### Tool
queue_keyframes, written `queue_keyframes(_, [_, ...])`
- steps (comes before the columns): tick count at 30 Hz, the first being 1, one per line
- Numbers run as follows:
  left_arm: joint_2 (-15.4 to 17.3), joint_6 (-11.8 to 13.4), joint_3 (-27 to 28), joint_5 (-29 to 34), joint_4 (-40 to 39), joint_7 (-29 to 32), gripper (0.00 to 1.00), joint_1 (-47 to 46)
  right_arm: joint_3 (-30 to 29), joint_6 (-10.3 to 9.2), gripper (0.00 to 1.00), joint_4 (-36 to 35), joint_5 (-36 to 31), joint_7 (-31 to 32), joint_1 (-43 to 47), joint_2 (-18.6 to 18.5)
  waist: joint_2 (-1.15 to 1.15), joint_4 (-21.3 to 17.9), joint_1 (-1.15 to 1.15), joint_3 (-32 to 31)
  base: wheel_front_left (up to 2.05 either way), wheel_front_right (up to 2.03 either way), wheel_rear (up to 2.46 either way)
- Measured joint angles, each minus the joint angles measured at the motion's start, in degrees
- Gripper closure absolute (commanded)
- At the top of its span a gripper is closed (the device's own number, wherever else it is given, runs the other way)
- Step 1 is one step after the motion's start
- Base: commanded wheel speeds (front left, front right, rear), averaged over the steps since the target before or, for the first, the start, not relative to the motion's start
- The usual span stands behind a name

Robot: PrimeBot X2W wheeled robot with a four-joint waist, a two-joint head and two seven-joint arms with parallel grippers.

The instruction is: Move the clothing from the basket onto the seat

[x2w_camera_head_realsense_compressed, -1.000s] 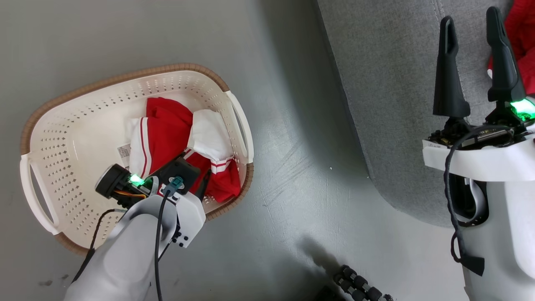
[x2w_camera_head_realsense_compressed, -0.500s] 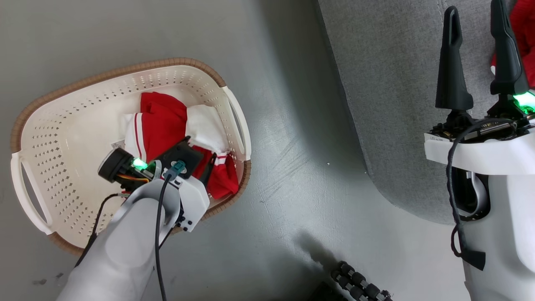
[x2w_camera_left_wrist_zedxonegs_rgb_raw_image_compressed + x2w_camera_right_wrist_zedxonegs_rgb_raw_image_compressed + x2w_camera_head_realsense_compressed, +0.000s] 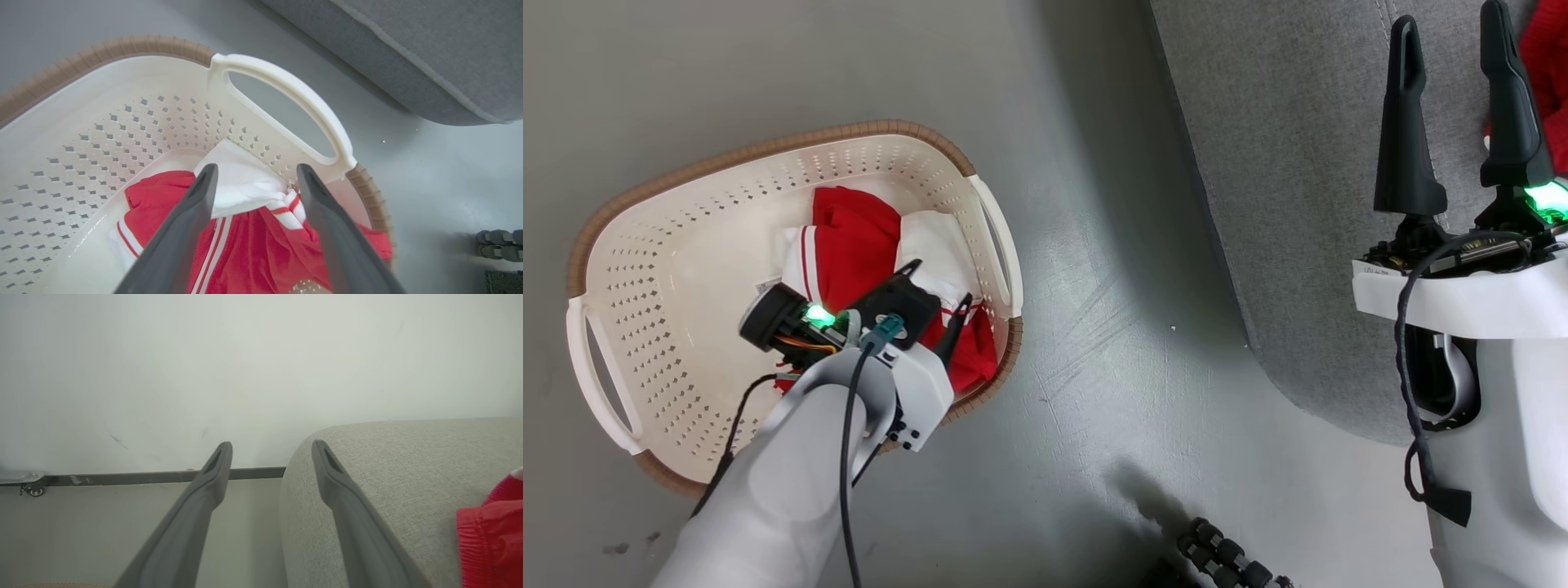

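Where half a second ago a single dark tip peeked past the wrist housing, the left gripper now shows both long fingers, spread wide and clenching nothing. Its wrist view has the left gripper straddling a white fold of the soft red clothing with white stripes and trim, which lies crumpled at the handle end of the cream perforated plastic basket with its ribbed brown rim. Whether the fingers touch the cloth cannot be told. The whole head picture has slid a little (the camera, not the basket).

The right gripper stands as before, fingers parted and empty, over the edge of the large rounded seat in light grey woven fabric. Another red garment lies on that seat, just beside the right gripper. The smooth grey floor separates basket and seat.
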Motion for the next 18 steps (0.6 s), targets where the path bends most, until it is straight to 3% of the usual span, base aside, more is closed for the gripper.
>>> queue_keyframes(5, [-1.29, -0.51, -0.99, -0.21, 0.84, -0.1, 0.0, 0.28, 0.26, 0.0, 0.0, 0.18, -0.05, 0.0, 0.0, 0.0, 0.0, 0.11, 0.0, -0.22, 0.0, 0.0, 0.0])
queue_keyframes(18, [-0.67, -0.51, -0.54, -1.49, 5.06, 2.36, 0.0, 0.51, 0.24, 0.0, 0.0, 0.1, -0.93, 0.0, 0.02, 0.0, 0.0, -0.74, 0.0, 0.61, 0.0, 0.0, 0.0])
